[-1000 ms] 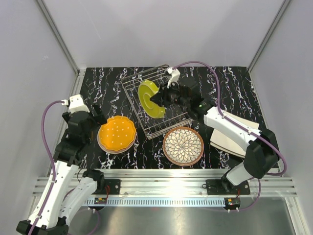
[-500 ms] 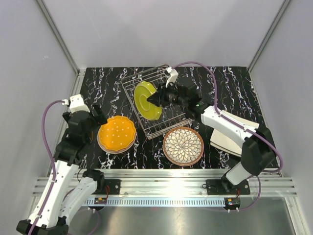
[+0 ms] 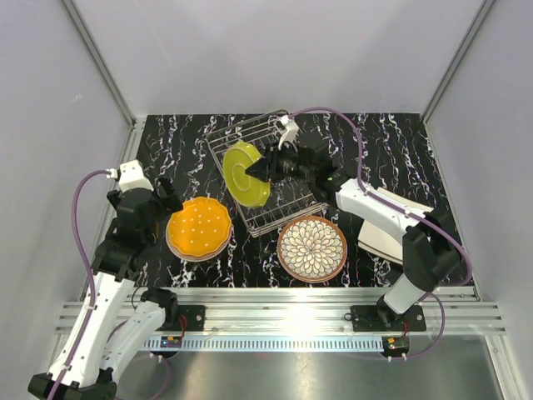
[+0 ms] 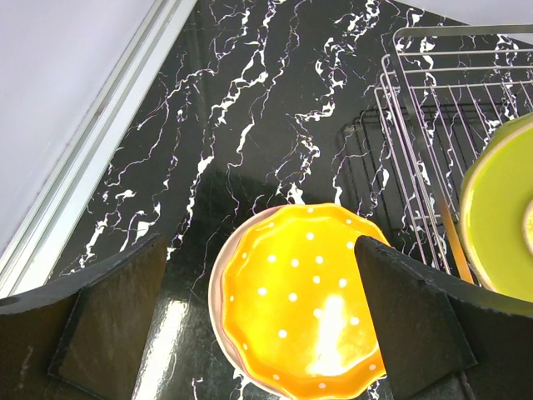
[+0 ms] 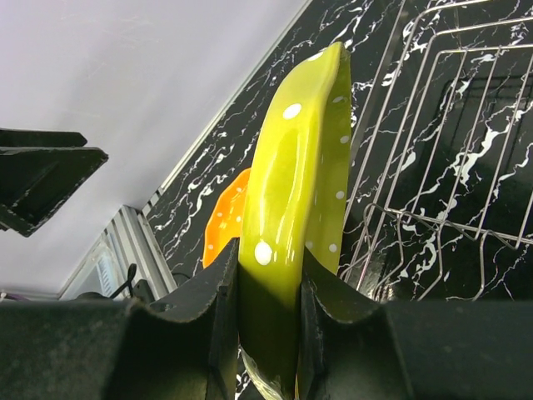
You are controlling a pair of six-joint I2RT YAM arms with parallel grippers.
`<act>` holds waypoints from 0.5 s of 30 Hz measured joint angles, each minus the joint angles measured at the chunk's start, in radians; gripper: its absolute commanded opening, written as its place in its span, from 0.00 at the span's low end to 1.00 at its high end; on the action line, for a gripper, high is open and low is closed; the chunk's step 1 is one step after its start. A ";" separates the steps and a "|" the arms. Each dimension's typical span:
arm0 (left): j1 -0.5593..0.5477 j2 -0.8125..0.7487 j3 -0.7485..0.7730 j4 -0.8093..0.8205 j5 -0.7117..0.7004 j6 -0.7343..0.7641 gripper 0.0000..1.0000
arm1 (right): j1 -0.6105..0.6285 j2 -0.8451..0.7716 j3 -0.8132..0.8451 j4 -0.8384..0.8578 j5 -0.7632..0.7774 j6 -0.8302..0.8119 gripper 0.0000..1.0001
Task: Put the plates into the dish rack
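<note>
My right gripper (image 3: pixel 265 170) (image 5: pixel 268 283) is shut on the rim of a lime-green plate with white dots (image 3: pixel 241 173) (image 5: pixel 300 167), held on edge over the left part of the wire dish rack (image 3: pixel 279 212) (image 5: pixel 433 125). An orange dotted plate (image 3: pixel 198 227) (image 4: pixel 308 308) lies flat on a pink plate (image 4: pixel 218 292) left of the rack. My left gripper (image 3: pixel 166 196) (image 4: pixel 260 242) hangs open above the orange plate, with a finger on each side of it in the left wrist view. A brown-rimmed petal-patterned plate (image 3: pixel 311 248) lies in front of the rack.
Cream squarish plates (image 3: pixel 385 242) lie at the right, partly under my right arm. The rack (image 4: pixel 433 108) and the green plate (image 4: pixel 500 217) show at the right of the left wrist view. A metal rail (image 3: pixel 275 304) runs along the table's near edge. White walls enclose the table.
My right gripper has carried the lime-green plate leftward over the rack and turned it more on edge. The left arm has not moved.
</note>
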 measured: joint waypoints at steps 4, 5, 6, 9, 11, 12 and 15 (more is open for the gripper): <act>0.000 0.000 0.000 0.000 0.003 0.000 0.99 | -0.002 0.015 -0.002 0.009 0.005 -0.001 0.00; 0.000 0.000 0.000 0.000 0.003 0.000 0.99 | -0.002 0.018 -0.004 0.014 0.005 -0.001 0.00; 0.000 0.000 0.000 0.000 0.004 0.000 0.99 | -0.002 0.018 -0.008 0.018 0.005 -0.001 0.00; 0.000 0.000 0.000 0.000 0.006 0.000 0.99 | -0.002 0.022 -0.016 0.037 0.005 -0.001 0.00; 0.000 0.000 0.000 0.000 0.006 0.000 0.99 | -0.002 0.030 -0.018 0.051 0.005 -0.002 0.00; 0.000 0.000 0.000 0.000 0.006 0.000 0.99 | -0.002 0.033 -0.018 0.055 0.005 -0.002 0.00; 0.000 0.000 0.000 0.000 0.007 0.000 0.99 | -0.003 0.042 -0.022 0.063 0.005 -0.002 0.00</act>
